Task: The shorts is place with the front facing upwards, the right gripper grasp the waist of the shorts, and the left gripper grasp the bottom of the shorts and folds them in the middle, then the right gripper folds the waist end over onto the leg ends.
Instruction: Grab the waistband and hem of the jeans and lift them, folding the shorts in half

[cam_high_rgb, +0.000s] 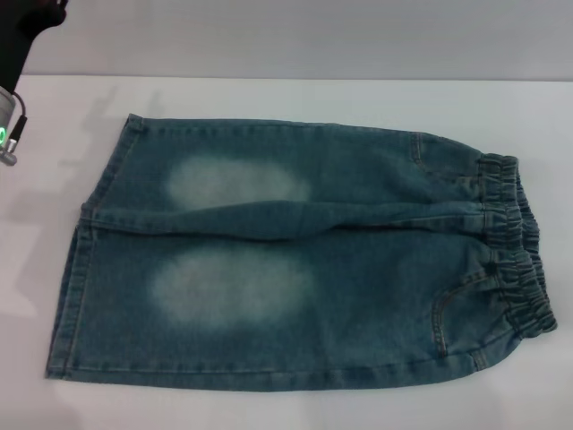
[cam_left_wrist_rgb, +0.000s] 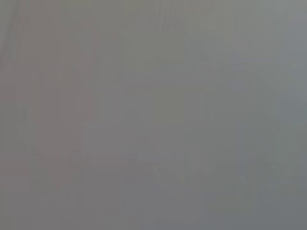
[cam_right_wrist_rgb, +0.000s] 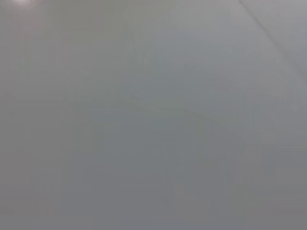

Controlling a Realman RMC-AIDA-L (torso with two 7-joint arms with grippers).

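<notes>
The shorts lie spread flat on the white table, front up, with two pale oval patches on the legs. The waist, a puckered elastic band, forms the right end. The bottom of the shorts, two straight stitched leg hems, is at the left end. My left gripper shows only as a black shape in the far left corner, above the silver arm with its green light, well clear of the cloth. My right gripper is out of view. Both wrist views show only a plain grey surface.
Bare white table surrounds the shorts, with a strip along the far side and a narrow one at the front. A grey wall rises behind the table's far edge.
</notes>
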